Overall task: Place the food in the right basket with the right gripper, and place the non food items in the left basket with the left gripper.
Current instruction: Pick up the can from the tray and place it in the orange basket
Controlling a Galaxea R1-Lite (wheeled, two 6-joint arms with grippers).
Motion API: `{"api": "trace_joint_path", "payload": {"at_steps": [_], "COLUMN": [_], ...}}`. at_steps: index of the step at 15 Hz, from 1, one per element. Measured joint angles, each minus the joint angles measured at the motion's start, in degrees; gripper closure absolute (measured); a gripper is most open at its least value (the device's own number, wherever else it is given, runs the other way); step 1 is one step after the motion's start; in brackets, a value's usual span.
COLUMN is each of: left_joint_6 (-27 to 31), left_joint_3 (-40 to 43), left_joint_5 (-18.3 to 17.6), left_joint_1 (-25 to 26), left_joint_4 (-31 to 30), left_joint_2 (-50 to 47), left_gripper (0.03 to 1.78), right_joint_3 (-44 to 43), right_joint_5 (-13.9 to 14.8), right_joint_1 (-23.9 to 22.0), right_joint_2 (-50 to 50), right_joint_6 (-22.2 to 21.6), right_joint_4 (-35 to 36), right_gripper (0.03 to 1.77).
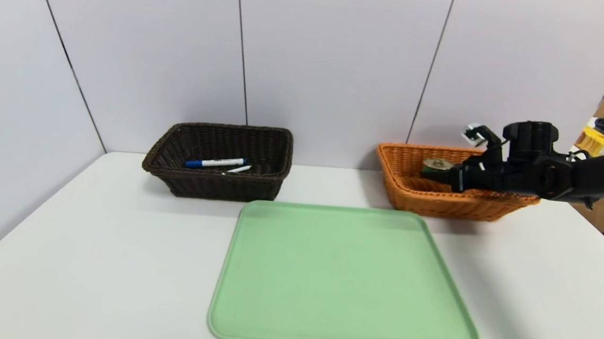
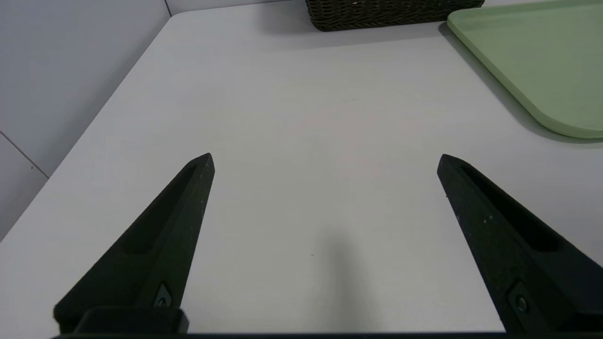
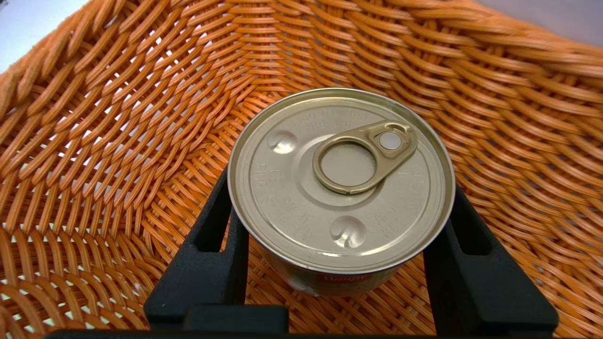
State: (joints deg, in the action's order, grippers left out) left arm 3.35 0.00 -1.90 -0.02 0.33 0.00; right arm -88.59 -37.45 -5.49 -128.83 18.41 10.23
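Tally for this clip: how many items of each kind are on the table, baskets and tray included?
Baskets: 2, the dark brown basket and the orange basket
Pens: 2, the blue-capped marker and the thin white pen, both in the dark brown basket
Tin cans: 1, the can, held inside the orange basket by the right gripper
Trays: 1, the green tray
Total: 6

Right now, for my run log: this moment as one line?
right gripper: shut on can, inside orange basket | left gripper: open, parked | pens: in dark basket
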Motion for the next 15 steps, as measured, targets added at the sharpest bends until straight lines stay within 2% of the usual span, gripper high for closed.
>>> {"api": "trace_joint_path", "payload": {"at_steps": [15], "left_joint_6": [0.0], "left_joint_3": [0.0], "left_joint_5": [0.0], "left_joint_1": [0.0], "left_joint_4": [0.0], "left_joint_2": [0.0], "left_gripper": [0.12], "right_joint_3": [0.0], "right_joint_5": [-0.1], "right_joint_1": [1.9], "right_joint_2": [0.8], "right_joint_6": [-0.2], "right_joint_4": [-0.2], "right_gripper": [0.81]}}
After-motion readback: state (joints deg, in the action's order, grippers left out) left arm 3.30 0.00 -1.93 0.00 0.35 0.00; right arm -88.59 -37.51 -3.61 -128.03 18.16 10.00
